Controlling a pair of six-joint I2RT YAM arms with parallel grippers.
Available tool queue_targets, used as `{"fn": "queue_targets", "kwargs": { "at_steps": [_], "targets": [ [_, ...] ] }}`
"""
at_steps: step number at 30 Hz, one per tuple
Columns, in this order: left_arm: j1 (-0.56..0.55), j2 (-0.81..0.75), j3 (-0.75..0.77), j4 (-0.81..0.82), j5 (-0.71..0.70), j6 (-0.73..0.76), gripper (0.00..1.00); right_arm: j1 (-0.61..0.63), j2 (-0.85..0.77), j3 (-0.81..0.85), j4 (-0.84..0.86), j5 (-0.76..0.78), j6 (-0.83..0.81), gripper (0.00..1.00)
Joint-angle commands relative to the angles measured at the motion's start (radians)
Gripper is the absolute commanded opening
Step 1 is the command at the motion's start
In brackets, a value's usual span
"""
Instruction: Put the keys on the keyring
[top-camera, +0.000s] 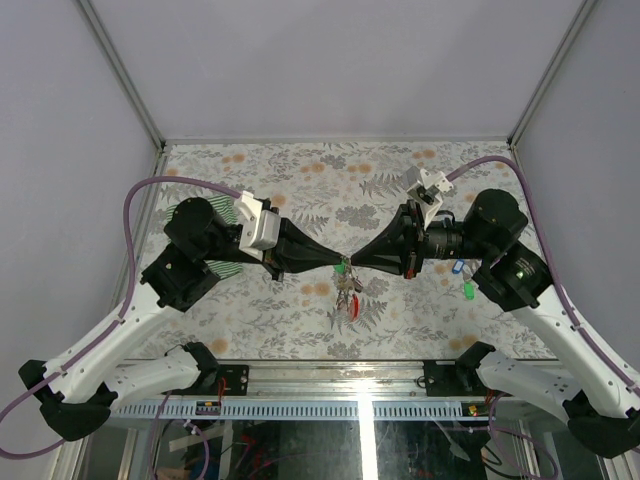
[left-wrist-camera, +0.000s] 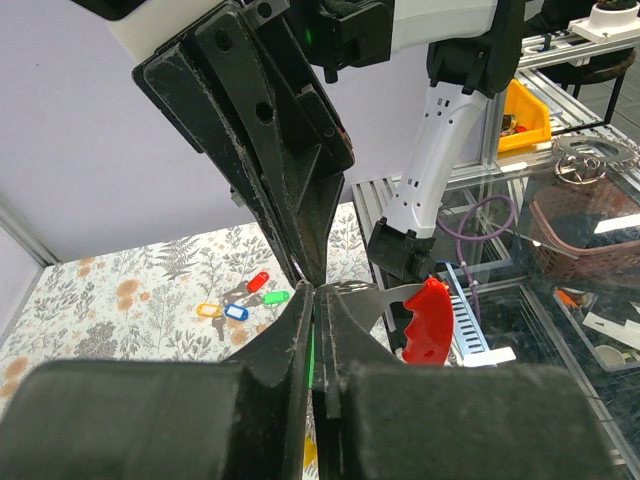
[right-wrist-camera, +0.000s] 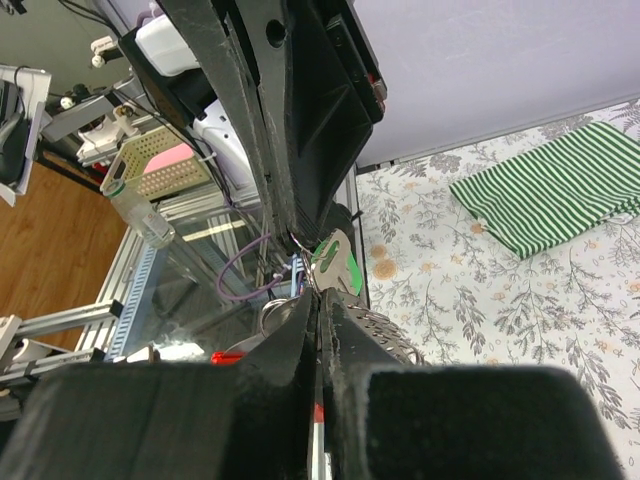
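Mid-frame above the desk (top-camera: 250, 320), my left gripper (top-camera: 330, 262) and right gripper (top-camera: 358, 264), both clamped shut, hold the keyring (top-camera: 352, 303) tip to tip, some keys (top-camera: 344, 288) dangling from it, loose keys (top-camera: 463, 280) waiting at right.

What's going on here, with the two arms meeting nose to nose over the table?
Both grippers are shut and meet tip to tip above the floral-patterned table. The left gripper seems to pinch the grey metal keyring with the red-headed key. The right gripper seems to pinch the same keyring. Several loose keys with coloured plastic heads lie on the table, not yet threaded. A green striped cloth lies on the left side.
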Motion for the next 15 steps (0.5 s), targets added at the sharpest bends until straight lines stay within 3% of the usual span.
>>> {"fn": "queue_targets", "kwargs": {
  "at_steps": [1,15],
  "targets": [
    [-0.001,-0.019,0.014,0.009,0.037,0.0,0.0,-0.005,-0.026,-0.002,0.158,0.101,0.059,0.0],
    [-0.001,-0.018,0.011,0.009,0.029,-0.003,0.0,-0.005,-0.057,-0.027,0.212,0.161,0.126,0.0]
  ]
}}
